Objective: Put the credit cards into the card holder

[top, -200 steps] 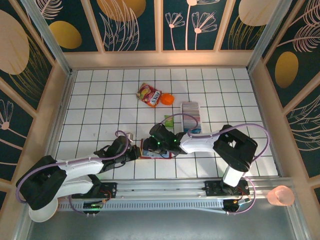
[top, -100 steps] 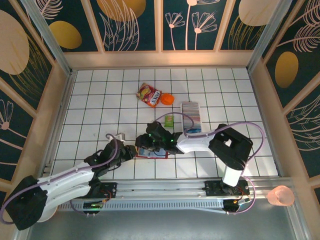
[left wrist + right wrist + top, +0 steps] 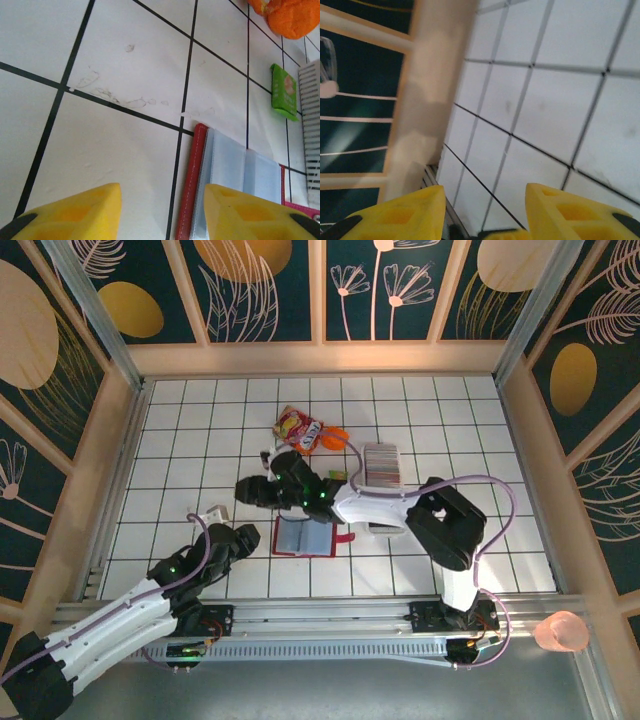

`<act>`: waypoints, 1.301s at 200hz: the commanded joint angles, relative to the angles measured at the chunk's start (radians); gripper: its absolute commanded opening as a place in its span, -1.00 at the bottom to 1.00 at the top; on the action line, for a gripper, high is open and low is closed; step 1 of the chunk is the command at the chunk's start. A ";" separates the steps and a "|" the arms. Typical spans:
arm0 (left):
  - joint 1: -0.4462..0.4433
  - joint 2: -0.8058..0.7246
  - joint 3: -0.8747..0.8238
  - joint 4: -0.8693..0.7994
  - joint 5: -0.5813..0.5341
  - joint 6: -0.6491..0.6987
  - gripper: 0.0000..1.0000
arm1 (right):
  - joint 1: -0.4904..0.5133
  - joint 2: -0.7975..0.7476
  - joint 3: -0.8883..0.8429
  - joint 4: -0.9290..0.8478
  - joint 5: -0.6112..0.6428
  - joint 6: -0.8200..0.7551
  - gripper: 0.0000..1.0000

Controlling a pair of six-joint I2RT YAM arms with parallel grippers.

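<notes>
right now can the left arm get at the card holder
Probably yes. The left gripper is open just beside the card holder, which lies unfolded and flat with nothing between them; the right gripper is off beyond its far side.

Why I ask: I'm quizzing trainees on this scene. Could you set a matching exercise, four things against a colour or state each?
Things:
1. card holder
2. snack packet
3. cup
4. sachet

Colour or state:
A. green
B. pink
C. lying open, bluish-grey pockets up
D. red and yellow

Pairs: 1-C, 2-D, 3-B, 4-A
</notes>
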 commanded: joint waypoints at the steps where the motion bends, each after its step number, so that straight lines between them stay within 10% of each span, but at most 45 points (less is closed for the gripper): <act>1: -0.007 0.000 0.036 -0.024 -0.010 0.010 0.08 | -0.057 -0.127 0.032 -0.142 0.026 -0.180 -0.04; 36: -0.006 0.142 0.050 0.116 0.098 0.056 0.26 | -0.174 -0.371 -0.015 -0.377 0.136 -0.588 0.05; 70: -0.006 0.291 0.115 0.165 0.118 0.122 0.40 | -0.258 -0.645 -0.213 -0.514 0.244 -1.370 0.17; 89: -0.005 0.329 0.113 0.217 0.147 0.130 0.46 | -0.342 -0.759 -0.316 -0.605 0.274 -1.683 0.87; 121: -0.005 0.392 0.111 0.259 0.187 0.138 0.50 | -0.546 -0.766 -0.337 -0.853 0.205 -2.056 0.98; 260: -0.005 0.417 0.057 0.322 0.267 0.134 0.17 | -0.500 -0.467 -0.467 -0.510 0.343 -2.179 0.88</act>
